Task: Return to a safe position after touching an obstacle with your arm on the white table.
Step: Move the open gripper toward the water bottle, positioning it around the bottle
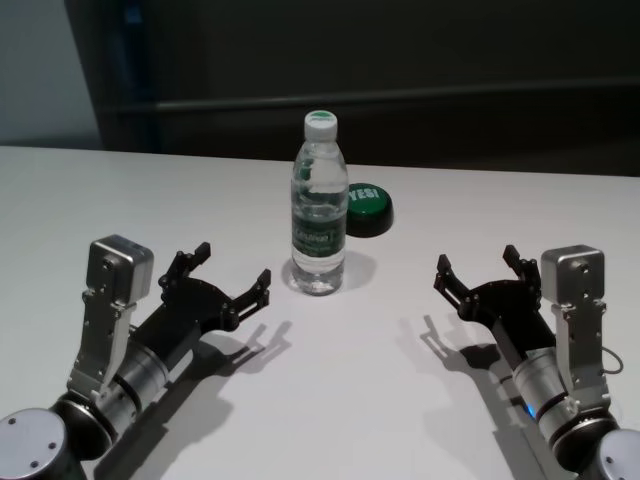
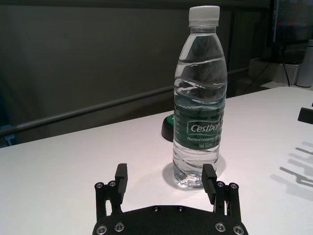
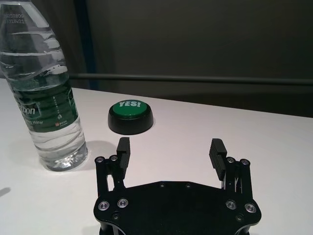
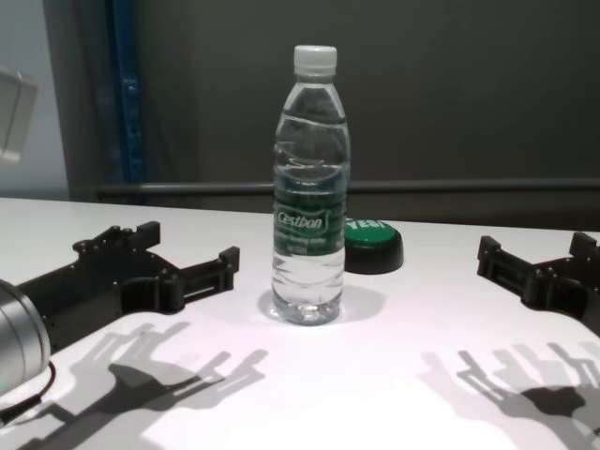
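From the head view, the water bottle (image 1: 319, 205) stands upright on the white worktop (image 1: 120, 195), ahead of and between the two arms. The left gripper (image 1: 218, 279) hovers low with its jaws apart, the nearer jaw tip just short of the bottle's base with a gap showing. The right gripper (image 1: 478, 270) sits well apart from the bottle, jaws likewise spread and holding nothing. A green-topped black button (image 1: 366, 209) rests just behind the bottle.

In the left wrist view, the water bottle (image 2: 199, 103) rises just beyond the left gripper (image 2: 166, 182), in line with one jaw tip rather than centred in the opening; nothing lies between the jaws.

In the right wrist view, the right gripper (image 3: 170, 152) has its jaws wide and empty. The water bottle (image 3: 44, 90) stands off past one jaw and the button (image 3: 130, 116) lies ahead of the opening, both clear of it.

The chest view shows the left gripper (image 4: 178, 258) near the water bottle (image 4: 310, 187), not touching, and the right gripper (image 4: 536, 258) far to the other side.

The bottle is upright and both arms look clear, so this reads as the retreat step. The next move calls for drawing the left arm back, away from the bottle, without brushing it.
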